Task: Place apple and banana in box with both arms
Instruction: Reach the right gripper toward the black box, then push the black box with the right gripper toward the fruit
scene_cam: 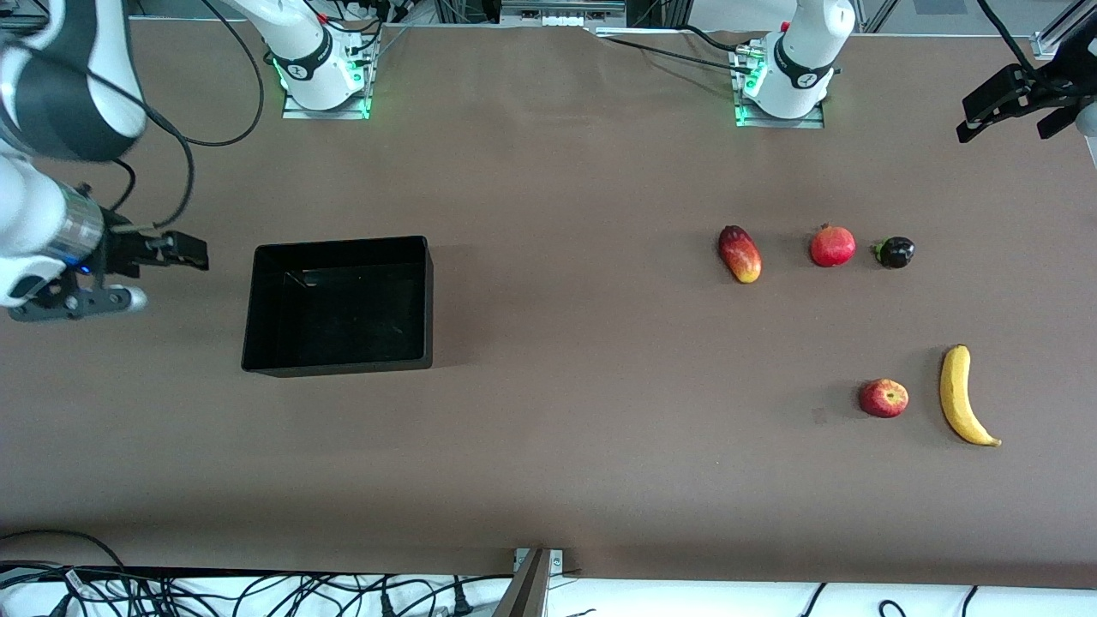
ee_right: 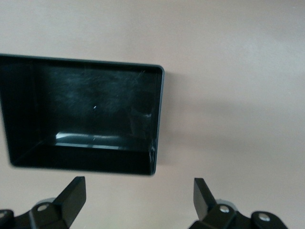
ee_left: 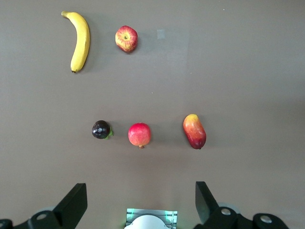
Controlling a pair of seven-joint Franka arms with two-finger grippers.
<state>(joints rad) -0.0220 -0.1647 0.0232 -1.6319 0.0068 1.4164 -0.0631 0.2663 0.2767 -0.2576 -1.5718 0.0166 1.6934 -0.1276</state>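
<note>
- Left gripper (ee_left: 138, 202) up over the table edge at the left arm's end — jaws wide, empty.
- Right gripper (ee_right: 136, 200) beside the box (scene_cam: 257, 308) at the right arm's end, wide apart, holding nothing.
- Apple (scene_cam: 884, 398) just beside banana (scene_cam: 962, 395) — both on the table, nearer the front camera than the mango (scene_cam: 740, 254) and pomegranate (scene_cam: 832, 246).

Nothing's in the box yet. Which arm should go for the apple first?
Probably left. The apple lies beside the banana at the left arm's end; the open left tool hangs there. The open right tool is moving beside the box.
</note>
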